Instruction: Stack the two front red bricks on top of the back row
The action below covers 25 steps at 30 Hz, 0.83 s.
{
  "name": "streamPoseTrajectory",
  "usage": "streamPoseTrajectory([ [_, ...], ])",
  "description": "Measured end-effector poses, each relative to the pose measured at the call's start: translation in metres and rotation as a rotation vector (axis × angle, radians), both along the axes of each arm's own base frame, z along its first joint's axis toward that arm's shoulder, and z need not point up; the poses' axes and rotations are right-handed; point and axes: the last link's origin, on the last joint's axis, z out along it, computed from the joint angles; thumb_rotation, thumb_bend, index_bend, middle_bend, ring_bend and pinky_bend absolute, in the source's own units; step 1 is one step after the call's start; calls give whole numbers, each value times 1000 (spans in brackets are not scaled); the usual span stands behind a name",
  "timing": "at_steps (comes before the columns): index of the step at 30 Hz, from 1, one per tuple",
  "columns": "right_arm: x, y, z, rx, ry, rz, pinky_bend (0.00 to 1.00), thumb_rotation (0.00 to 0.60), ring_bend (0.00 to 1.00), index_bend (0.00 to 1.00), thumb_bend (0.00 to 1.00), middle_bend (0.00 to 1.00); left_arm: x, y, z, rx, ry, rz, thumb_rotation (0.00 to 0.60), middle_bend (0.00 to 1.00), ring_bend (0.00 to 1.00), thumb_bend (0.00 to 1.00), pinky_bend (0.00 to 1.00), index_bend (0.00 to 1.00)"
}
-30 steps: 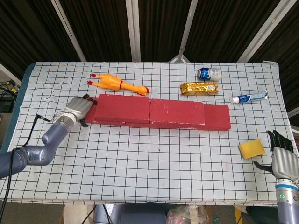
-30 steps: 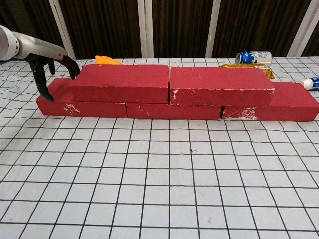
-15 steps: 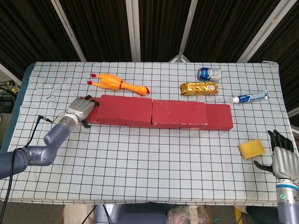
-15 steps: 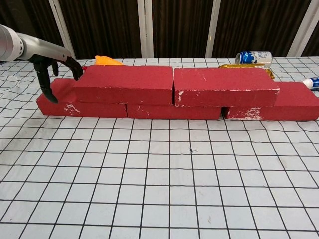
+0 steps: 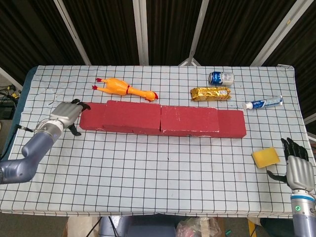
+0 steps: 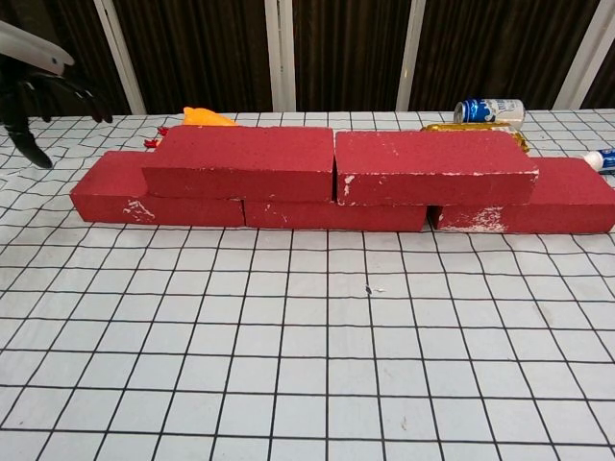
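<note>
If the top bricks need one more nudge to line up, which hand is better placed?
Left. The left hand is open just beside the left end of the bricks. The right hand sits at the table's near right corner, past the sponge.

1. The bricks (image 6: pixel 336 178) are dark red, with white chips along their edges.
2. The bench (image 5: pixel 148 168) wears a white cloth with a black grid.
3. My left hand (image 5: pixel 66 114) is silver-grey with black fingers; my right hand (image 5: pixel 297 165) is the same.
4. The chicken (image 5: pixel 123 88) is orange-yellow with a red head.
5. The sponge (image 5: pixel 265 157) is yellow.
6. The can (image 6: pixel 488 109) is blue and white.
7. The packet (image 5: pixel 211 93) is gold.
8. The tube (image 5: pixel 264 103) is white and blue.
</note>
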Motion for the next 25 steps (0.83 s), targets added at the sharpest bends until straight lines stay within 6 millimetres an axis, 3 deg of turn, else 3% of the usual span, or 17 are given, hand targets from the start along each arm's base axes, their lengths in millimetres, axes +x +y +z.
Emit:
streamPoseTrajectory([
  [4, 3, 0, -1, 25, 10, 39, 0, 600, 0, 46, 168, 0, -19, -30, 16, 79, -49, -8, 600, 79, 52, 0, 234, 180],
  [8, 8, 1, -3, 43, 46, 106, 0, 600, 0, 46, 168, 0, -53, -66, 29, 207, -89, -72, 600, 30, 7, 0, 187, 163],
  [16, 9, 5, 0, 32, 64, 191, 0, 600, 0, 46, 169, 0, -131, -170, 28, 394, -155, -106, 600, 23, 0, 0, 128, 160],
  [21, 10, 5, 1, 32, 60, 212, 0, 600, 0, 42, 169, 0, -149, -199, 13, 422, -202, -120, 600, 24, 0, 0, 88, 163],
  [25, 9, 7, 1, 51, 60, 220, 0, 600, 0, 28, 168, 0, -151, -206, 8, 430, -211, -133, 600, 23, 0, 0, 77, 166],
])
